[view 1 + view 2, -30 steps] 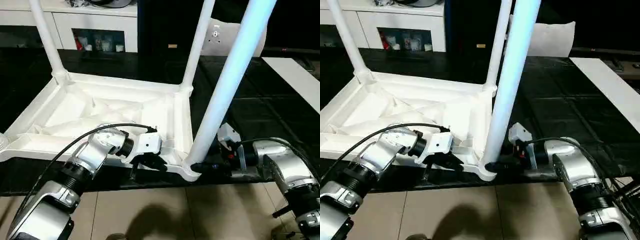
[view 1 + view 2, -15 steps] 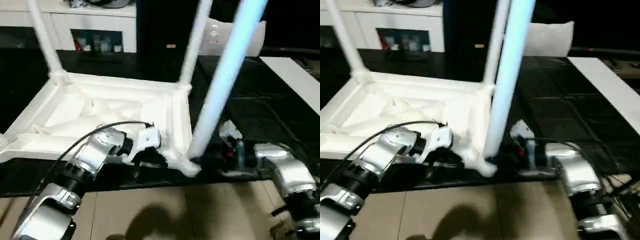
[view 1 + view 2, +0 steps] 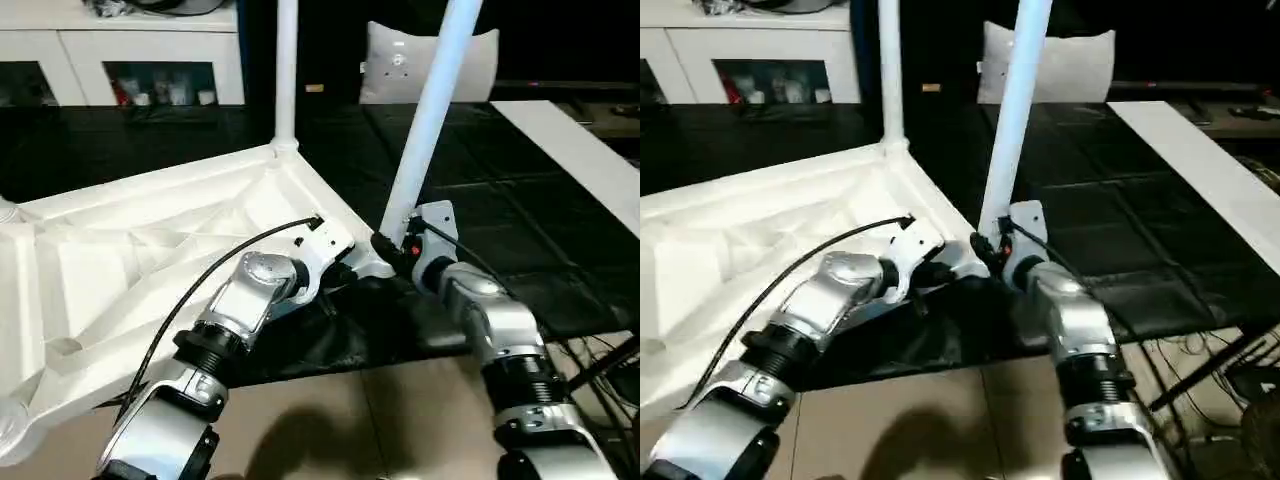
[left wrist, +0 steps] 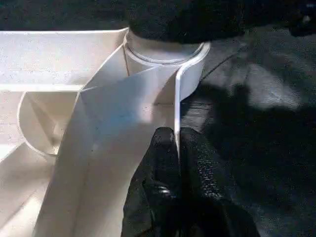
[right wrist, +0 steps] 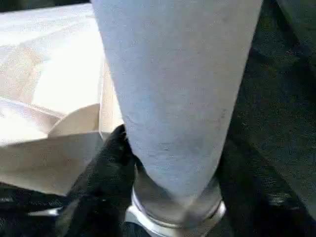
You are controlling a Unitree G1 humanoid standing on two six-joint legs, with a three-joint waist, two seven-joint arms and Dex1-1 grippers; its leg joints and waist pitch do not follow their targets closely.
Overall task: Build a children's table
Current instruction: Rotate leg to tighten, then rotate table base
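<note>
Children's table point(image 3: 130, 270) lay upside down across left and centre of frame, ribbed underside up, two legs standing in view. Hollow plastic: likely light, stiff, slick. Best holds: rim wall or leg base.

Left pincer point(image 4: 176, 148) pressed together on the thin rim by the corner socket point(image 4: 165, 54). Right pincer point(image 3: 388, 250) pinched the near leg point(image 3: 425, 130) at its base.

Cabinet point(image 3: 120, 50) upper left, cushion point(image 3: 400, 60) top centre, both well apart. Left arm's cable point(image 3: 220, 265) draped over the rim, possible snag.

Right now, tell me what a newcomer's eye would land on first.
The upturned white table top lies across the dark work table, ribbed underside up. Two white legs stand from its corners: the near leg, whose base the right gripper holds, and the far leg. The left gripper pinches the top's edge.
</note>
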